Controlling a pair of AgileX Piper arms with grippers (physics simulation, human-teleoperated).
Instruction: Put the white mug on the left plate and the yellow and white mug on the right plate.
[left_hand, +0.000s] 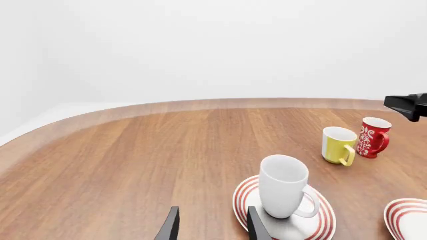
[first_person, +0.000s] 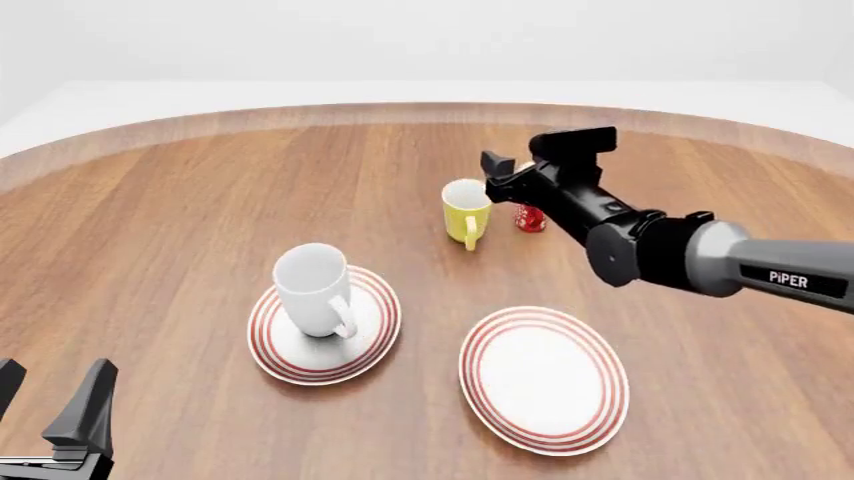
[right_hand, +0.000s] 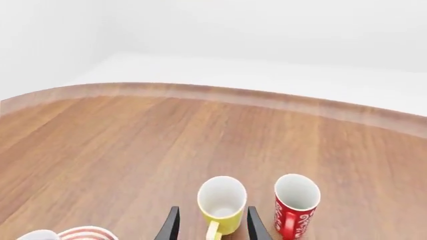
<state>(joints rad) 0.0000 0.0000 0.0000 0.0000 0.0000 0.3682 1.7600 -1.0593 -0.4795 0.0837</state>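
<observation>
A: You've got bright, even light in all three views, the kind that seems to come softly from overhead with no single lamp you could pick out.

B: Any shadows to work with?

A: Only faint ones. You'll see a soft dark patch under the white mug (first_person: 312, 289) on its plate, and a thin one beneath the yellow and white mug (first_person: 466, 212). Nothing long or hard-edged.

B: Glare?

A: None you'd notice; the worktop (first_person: 187, 230) has a mild sheen, and the white background is nearly washed out.

B: Focus?

A: Sharp throughout, without blur. Your wrist views bend the worktop's far edge into a curve.
</observation>
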